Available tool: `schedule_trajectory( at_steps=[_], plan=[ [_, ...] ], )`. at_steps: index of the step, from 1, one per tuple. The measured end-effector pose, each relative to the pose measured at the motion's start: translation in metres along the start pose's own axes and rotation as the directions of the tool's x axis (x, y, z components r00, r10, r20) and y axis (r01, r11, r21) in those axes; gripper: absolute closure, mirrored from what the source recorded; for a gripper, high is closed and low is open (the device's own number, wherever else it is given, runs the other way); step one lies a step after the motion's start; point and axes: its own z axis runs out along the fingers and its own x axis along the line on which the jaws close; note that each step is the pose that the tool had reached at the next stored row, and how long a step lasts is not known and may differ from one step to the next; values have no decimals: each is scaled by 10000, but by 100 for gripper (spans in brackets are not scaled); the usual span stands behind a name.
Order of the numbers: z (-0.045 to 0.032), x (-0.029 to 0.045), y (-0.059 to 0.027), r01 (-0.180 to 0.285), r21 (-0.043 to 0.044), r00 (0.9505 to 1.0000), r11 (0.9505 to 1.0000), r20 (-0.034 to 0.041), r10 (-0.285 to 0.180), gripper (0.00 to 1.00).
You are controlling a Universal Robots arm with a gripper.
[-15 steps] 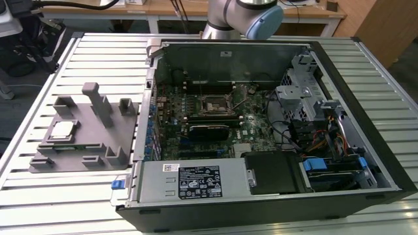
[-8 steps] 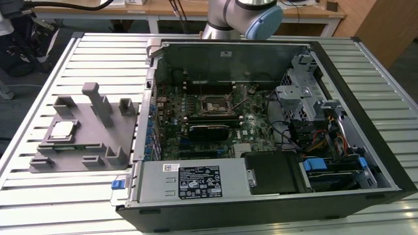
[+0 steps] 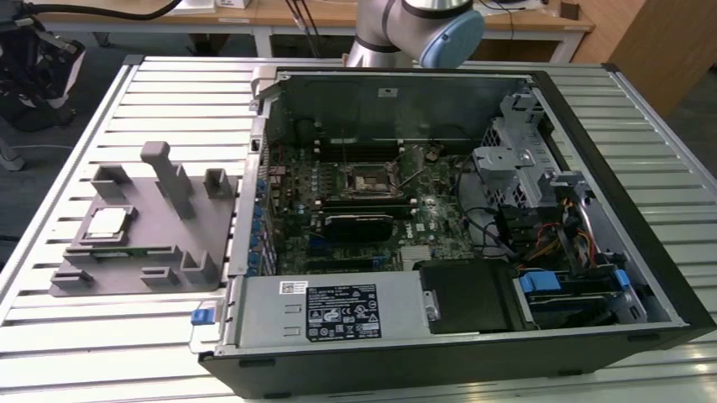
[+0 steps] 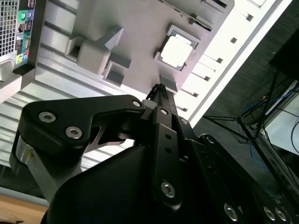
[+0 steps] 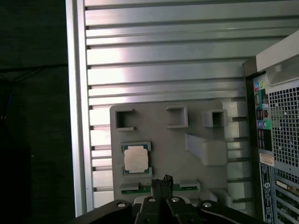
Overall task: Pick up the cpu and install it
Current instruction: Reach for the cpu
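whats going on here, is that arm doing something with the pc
A robot arm's hand hovers over the grey fixture tray, shut and holding nothing, close to the cpu. The cpu lies in its pocket on the tray, not yet picked up. The open computer case sits to the exterior view's right of the tray, with its motherboard socket exposed.

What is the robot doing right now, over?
Gripper shut, empty, over the grey tray. Chip lying in the tray, not picked up. Nothing on top of the chip.

Arm [image 3: 415,29] was cut by exterior view's edge; computer case [image 5: 280,140], hand [image 5: 164,179] were cropped in first wrist view.
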Motion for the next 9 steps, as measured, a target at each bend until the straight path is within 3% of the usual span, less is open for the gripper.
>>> schedule_trajectory(
  at_steps=[9],
  plan=[
    [14,183,-15,0,1,10000,10000,-16,0,89]
  ],
)
